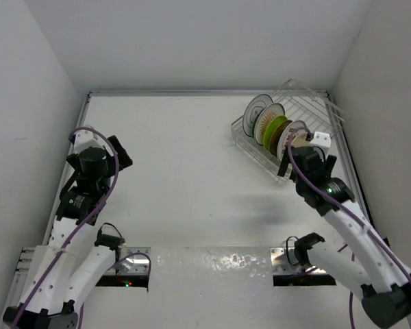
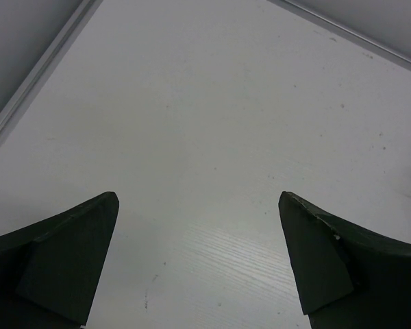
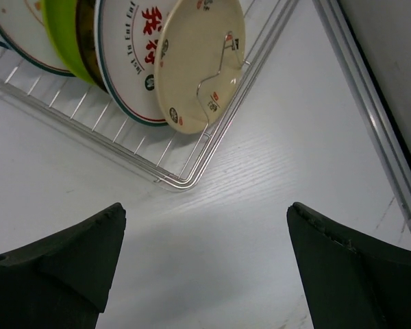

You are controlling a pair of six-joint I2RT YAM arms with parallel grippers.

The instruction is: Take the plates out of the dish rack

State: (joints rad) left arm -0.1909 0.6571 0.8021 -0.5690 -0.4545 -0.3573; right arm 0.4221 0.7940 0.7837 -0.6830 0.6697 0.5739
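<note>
Right gripper (image 3: 204, 209) hangs spread wide and empty, just short of the dish rack's (image 3: 185, 182) near corner. The small cream plate (image 3: 198, 65) stands on edge right inside that corner, face toward the jaws, with the row of plates running away behind it. This arm is the nearer one, stretched forward with its wrist tipped down. Left gripper (image 2: 198, 199), also released and empty, waits over the bench (image 2: 212, 103), well apart from the rack.

I see the left gripper (image 2: 198, 264) with jaws spread wide above bare white table (image 2: 212, 123); a metal rail (image 2: 38, 72) runs along its edge.
</note>
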